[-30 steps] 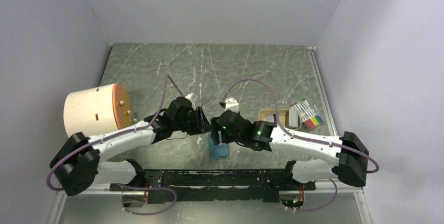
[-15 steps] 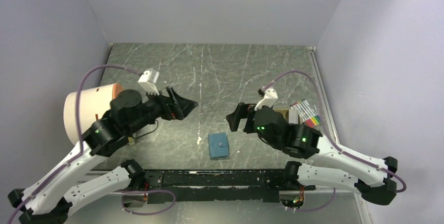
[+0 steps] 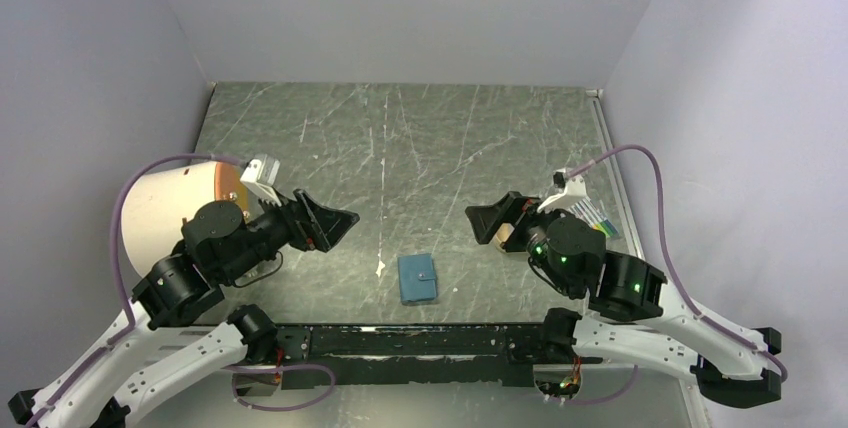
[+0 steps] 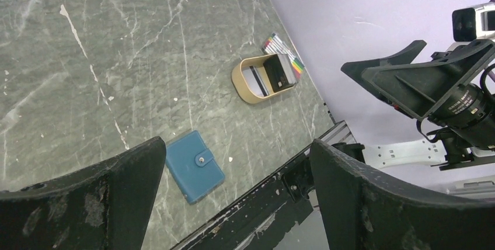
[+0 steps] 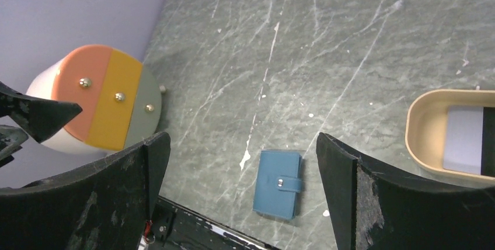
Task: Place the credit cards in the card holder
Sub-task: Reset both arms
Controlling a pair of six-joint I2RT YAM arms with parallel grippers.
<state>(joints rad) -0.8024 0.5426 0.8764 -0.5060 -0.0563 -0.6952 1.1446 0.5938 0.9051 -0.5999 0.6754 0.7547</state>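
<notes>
The card holder (image 3: 418,279) is a teal wallet lying snapped shut near the table's front edge, between the two arms; it also shows in the wrist views (image 4: 194,166) (image 5: 279,183). The credit cards (image 4: 255,80) lie in a tan oval tray (image 4: 240,83): a pale card (image 5: 464,141) with a dark part beside it. My left gripper (image 3: 340,222) (image 4: 237,143) hangs open and empty above and left of the wallet. My right gripper (image 3: 480,223) (image 5: 242,137) hangs open and empty above and to its right.
A pack of coloured markers (image 4: 283,51) lies just to the right of the tray (image 5: 411,127) by the right wall. A cream drum with an orange, yellow and grey face (image 3: 175,203) (image 5: 99,104) lies on its side at the left. The black base rail (image 3: 420,340) runs along the near edge.
Both grippers have let go at the wallet, opened wide, and drawn up and apart, left arm to the left, right arm to the right. The wallet stays shut on the table.
</notes>
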